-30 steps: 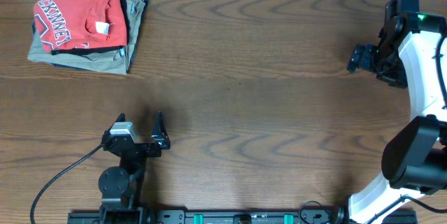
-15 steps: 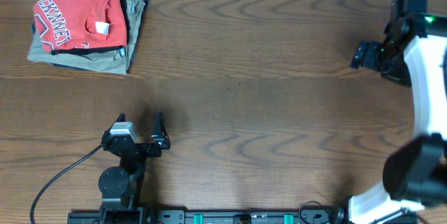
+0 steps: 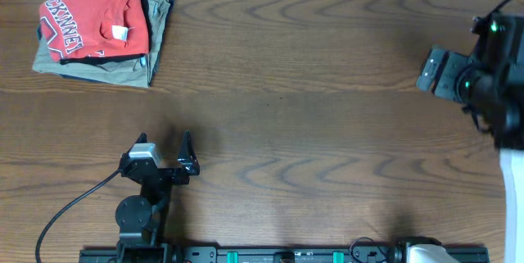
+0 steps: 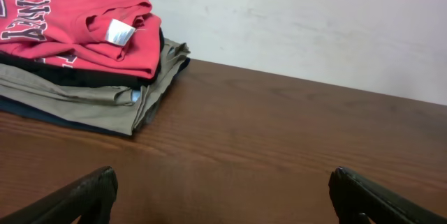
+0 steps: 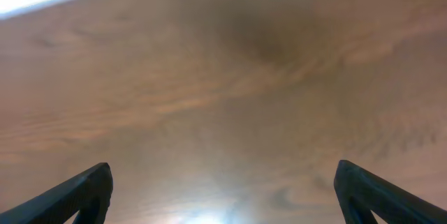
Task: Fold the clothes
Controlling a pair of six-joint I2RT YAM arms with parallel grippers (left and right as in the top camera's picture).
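T-shirt (image 3: pixel 94 19): folded, topping black garment (image 4: pixel 77 76) and khaki garment (image 4: pixel 84 102); bench (image 3: pixel 311 132), eleven o'clock corner.
Left pincer (image 3: pixel 164 145): spread, empty, seven o'clock.
Right pincer (image 5: pixel 222 182): spread, empty, three o'clock.
Folding judged complete.

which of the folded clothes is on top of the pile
The red T-shirt with the white neck tag; the black garment and khaki garment lie beneath it.

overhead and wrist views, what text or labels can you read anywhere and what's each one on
"CKINNE", or close to it: white-and-blue block lettering on the red-orange T-shirt; part is folded under, so the word is incomplete.
No legible text: the neck tag is white, and any print on it is too small to read.
No text shows on the khaki garment underneath.
Nothing else readable in any view.
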